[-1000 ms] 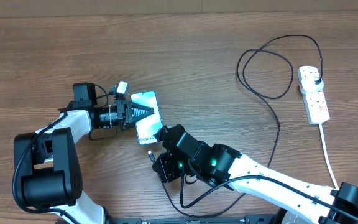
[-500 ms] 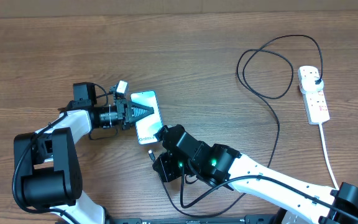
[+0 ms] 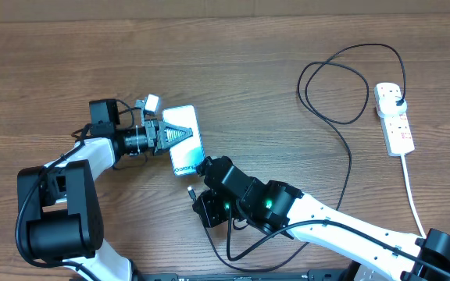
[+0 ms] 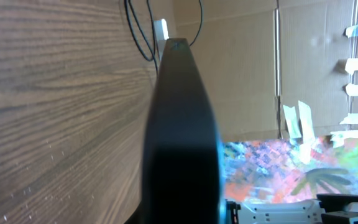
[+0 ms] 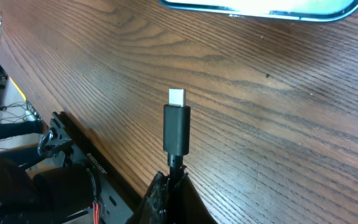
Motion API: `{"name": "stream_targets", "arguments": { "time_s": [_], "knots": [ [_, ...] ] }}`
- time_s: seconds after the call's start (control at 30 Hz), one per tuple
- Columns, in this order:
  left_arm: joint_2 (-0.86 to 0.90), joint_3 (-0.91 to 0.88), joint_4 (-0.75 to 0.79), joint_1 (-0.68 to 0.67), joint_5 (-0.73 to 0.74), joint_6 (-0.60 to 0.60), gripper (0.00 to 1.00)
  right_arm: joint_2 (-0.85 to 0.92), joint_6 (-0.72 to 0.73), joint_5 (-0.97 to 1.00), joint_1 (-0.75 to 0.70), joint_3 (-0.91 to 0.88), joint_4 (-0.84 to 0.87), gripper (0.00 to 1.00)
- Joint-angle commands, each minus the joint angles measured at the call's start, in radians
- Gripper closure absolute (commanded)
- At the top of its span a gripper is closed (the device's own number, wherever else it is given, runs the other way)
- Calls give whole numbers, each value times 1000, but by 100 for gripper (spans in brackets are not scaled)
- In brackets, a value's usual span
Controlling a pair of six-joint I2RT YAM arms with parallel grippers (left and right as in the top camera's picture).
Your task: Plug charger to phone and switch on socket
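The left gripper (image 3: 176,134) is clamped on the phone (image 3: 187,154), its dark fingers reaching across the light blue-teal screen from the left long edge. The phone is above the middle-left of the bench (image 3: 233,62), with its lettered short end turned toward the right arm. It is held up off the wood, though how far cannot be told. In the left wrist view the phone (image 4: 182,143) shows edge-on as a dark slab in the middle of the picture, with wood grain to its left. The right gripper (image 3: 194,200) is closed on the charger (image 3: 351,160), pinching the thin black cable just behind its plug tip (image 3: 191,190). In the right wrist view the plug tip (image 5: 177,121) stands up out of the right gripper (image 5: 168,190). Its silver end points toward the phone's bottom edge (image 5: 260,6) at the top of the picture, near it but apart, with bare wood between them. From under the right arm the cable climbs across the right half of the bench and curls into a wide loop. It ends in a white plug (image 3: 398,100) seated in the socket (image 3: 394,123), a white power strip near the bench's right edge, well apart from the phone. A thick white cord (image 3: 413,191) leaves the strip's near end toward the front right corner. The positions of the red-marked switches are too small to make out
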Motion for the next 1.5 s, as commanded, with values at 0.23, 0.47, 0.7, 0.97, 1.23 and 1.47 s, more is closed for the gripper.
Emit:
{"name": "stream_targets", "arguments": {
  "time_s": [0.23, 0.47, 0.7, 0.97, 1.23, 1.47],
  "knots": [
    [-32, 1, 86, -7, -62, -70, 96, 2, 1, 26, -5, -13, 3, 96],
    [-32, 1, 113, -7, -62, -73, 96, 2, 0, 26, -5, -13, 4, 96],
    [-32, 1, 113, -6, -62, -72, 96, 2, 0, 26, -5, -13, 4, 96],
    [-32, 1, 116, -6, 3, -49, 96, 2, 0, 26, -5, -13, 4, 96],
    [-32, 1, 116, -6, 3, -46, 96, 2, 0, 26, -5, -13, 4, 96],
    [-32, 1, 116, -6, 3, -27, 96, 2, 0, 27, -5, -13, 4, 96]
  ]
}}
